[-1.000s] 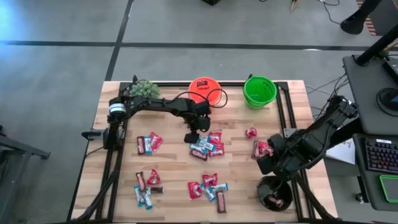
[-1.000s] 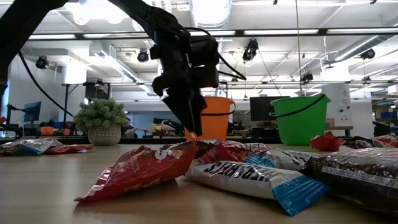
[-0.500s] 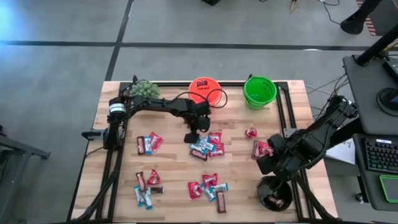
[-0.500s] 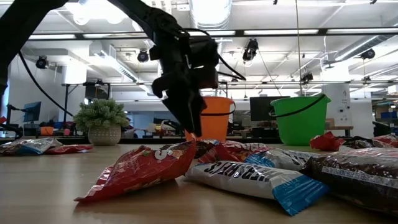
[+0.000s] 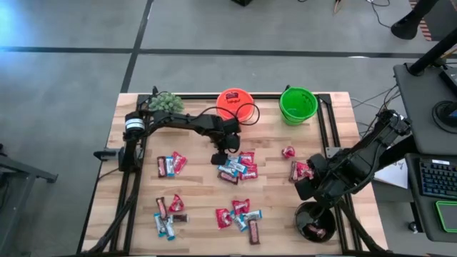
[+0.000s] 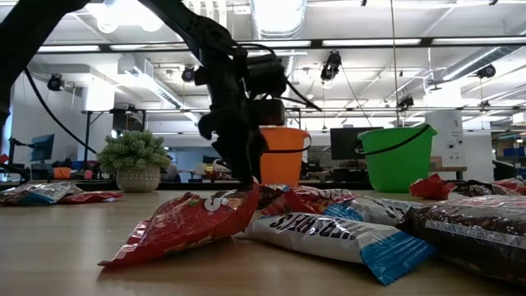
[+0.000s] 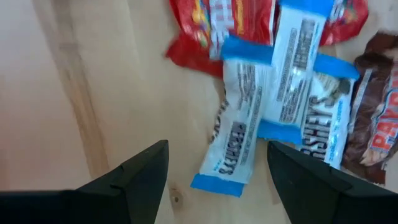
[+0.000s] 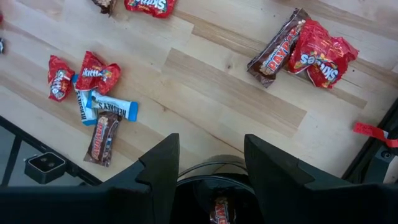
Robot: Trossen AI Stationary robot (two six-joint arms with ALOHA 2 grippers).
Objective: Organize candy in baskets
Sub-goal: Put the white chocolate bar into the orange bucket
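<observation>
The left hand [image 5: 218, 158] hangs released over the middle candy pile [image 5: 238, 167] on the table [image 5: 200, 196]. The right hand [image 8: 208, 163], also released, waits above the black bowl [image 5: 314, 221].

I saw both arms matte black, jointed, tubular; left arm [image 5: 178, 121] had silver ring near base, looping black cable; pincer fingers [image 7: 140, 180] dark, wedge-shaped.

Red, blue-and-white and brown candy [image 5: 238, 168] — orange pail [image 5: 233, 103], green pail [image 5: 298, 104], black bowl [image 5: 315, 220].
</observation>
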